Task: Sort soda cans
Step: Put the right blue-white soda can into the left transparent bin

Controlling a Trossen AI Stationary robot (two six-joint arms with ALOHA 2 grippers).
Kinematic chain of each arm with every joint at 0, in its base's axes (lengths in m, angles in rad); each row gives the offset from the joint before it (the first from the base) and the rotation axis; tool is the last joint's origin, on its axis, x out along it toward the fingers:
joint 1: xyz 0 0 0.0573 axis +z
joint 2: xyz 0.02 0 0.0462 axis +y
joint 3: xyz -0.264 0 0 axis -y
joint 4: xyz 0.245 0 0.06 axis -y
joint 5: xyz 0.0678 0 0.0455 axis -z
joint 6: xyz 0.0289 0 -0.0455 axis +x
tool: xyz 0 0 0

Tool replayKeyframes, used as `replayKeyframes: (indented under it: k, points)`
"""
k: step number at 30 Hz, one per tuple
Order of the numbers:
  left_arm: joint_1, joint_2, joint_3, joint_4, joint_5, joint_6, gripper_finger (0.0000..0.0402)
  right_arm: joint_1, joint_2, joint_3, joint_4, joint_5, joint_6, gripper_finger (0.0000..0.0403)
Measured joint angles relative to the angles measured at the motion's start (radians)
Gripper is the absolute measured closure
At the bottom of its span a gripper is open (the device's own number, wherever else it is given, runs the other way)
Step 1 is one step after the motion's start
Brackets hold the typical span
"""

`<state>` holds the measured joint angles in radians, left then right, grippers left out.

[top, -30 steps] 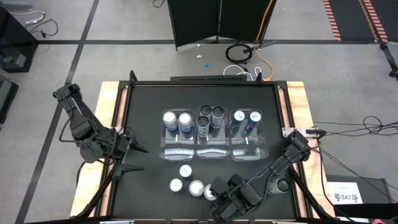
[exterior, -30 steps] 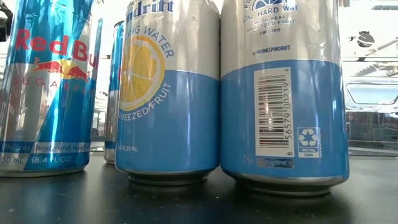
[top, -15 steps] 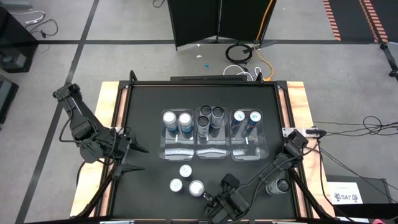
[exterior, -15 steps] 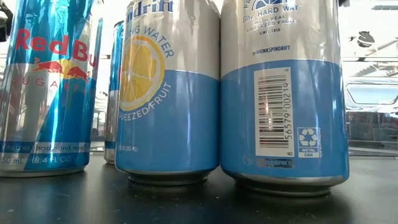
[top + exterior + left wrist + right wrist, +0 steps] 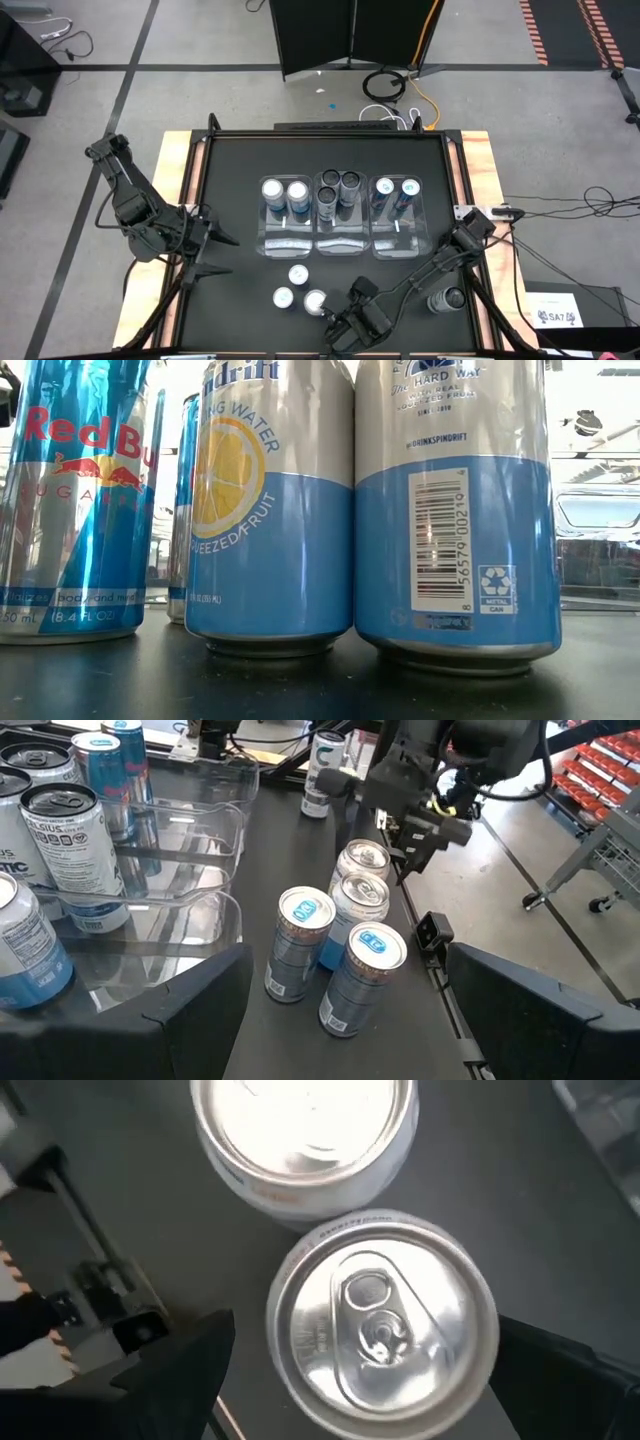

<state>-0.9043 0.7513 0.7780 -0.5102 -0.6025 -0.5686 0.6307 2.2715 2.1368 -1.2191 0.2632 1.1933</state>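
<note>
the right gripper (image 5: 360,1380) hangs over the cluster of 4 loose cans (image 5: 300,290) at the table's near edge, fingers spread wide on either side of a silver-topped can (image 5: 383,1330), nothing pinched. it should drop straight, centred, clear of the neighbour can (image 5: 303,1140). the left gripper (image 5: 215,252) waits open, well apart.

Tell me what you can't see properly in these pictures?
- High view: the right gripper covers a can in the loose cluster; it shows only in the wrist and low views.
- High view: labels of cans in the bins are too small to read.
- Low view: close cans block the bins and both arms; their tops are cut off.
- Left wrist view: bin walls blur the cans inside.
</note>
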Motion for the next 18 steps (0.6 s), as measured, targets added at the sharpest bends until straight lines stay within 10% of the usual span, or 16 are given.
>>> replayKeyframes:
  k: [11, 18]
  points:
    - [0.000, 0.000, 0.000, 0.003, 0.000, 0.000, 0.0061, -0.008, 0.014, -0.001, -0.004, -0.008, -0.005, 0.0010]
    - [0.000, 0.000, 0.000, 0.004, 0.000, 0.000, 0.0061, -0.015, 0.013, -0.001, -0.021, -0.053, -0.009, 0.0092]
